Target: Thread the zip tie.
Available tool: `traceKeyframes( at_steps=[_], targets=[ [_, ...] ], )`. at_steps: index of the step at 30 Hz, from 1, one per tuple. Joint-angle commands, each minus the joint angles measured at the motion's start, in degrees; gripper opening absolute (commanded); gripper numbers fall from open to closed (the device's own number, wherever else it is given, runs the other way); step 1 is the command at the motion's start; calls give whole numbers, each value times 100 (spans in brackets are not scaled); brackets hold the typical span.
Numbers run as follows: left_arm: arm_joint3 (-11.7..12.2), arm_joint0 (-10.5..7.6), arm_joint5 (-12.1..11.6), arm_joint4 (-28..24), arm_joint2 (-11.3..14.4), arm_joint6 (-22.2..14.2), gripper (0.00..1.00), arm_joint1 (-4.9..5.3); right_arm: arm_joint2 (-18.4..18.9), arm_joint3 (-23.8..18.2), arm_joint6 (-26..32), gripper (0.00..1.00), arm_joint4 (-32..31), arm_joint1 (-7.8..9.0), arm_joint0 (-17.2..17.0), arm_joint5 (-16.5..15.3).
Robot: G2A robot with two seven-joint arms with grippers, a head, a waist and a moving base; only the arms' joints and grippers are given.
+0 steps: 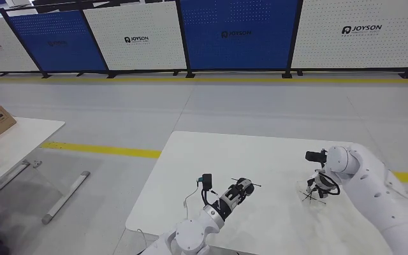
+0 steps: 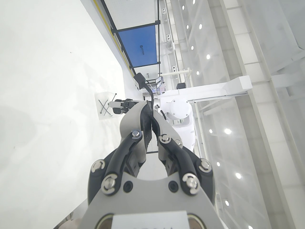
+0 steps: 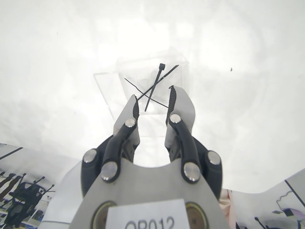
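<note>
My left gripper (image 1: 244, 187) is near the table's front, shut on a black zip tie (image 1: 255, 185) that sticks out sideways past both fingers. In the left wrist view its fingers (image 2: 135, 117) are pressed together. To the right, a small clear tray (image 1: 310, 197) holds three crossed black zip ties (image 3: 155, 84). My right gripper (image 3: 153, 94) hangs just above that tray, open, a fingertip on either side of the crossed ties and nothing held. The tray (image 2: 104, 106) and the right gripper (image 2: 115, 107) also appear farther off in the left wrist view.
The white table (image 1: 255, 153) has its left edge and front-left corner close to the left arm. A second white table (image 1: 25, 137) stands apart at the far left. Blue and white pegboard panels (image 1: 236, 35) line the back of the room.
</note>
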Motion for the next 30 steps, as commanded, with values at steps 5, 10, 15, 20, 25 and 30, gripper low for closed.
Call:
traceKeyframes(
  at_steps=[5, 10, 15, 20, 25, 30],
  targets=[
    [0, 0, 0, 0, 0, 0, 0, 0, -173, 381, 0, 27, 22, -162, 181, 12],
    [0, 0, 0, 0, 0, 0, 0, 0, -366, 754, 0, 27, -1, -342, 361, 119],
    [0, 0, 0, 0, 0, 0, 0, 0, -519, 1113, 0, 25, 14, -534, 519, 94],
    [0, 0, 0, 0, 0, 0, 0, 0, -646, 1485, 0, 26, 25, -721, 656, 60],
    [0, 0, 0, 0, 0, 0, 0, 0, -735, 1817, -8, 25, 49, -884, 762, 2],
    [0, 0, 0, 0, 0, 0, 0, 0, -785, 2149, -42, 20, 75, -1034, 860, -109]
  ],
)
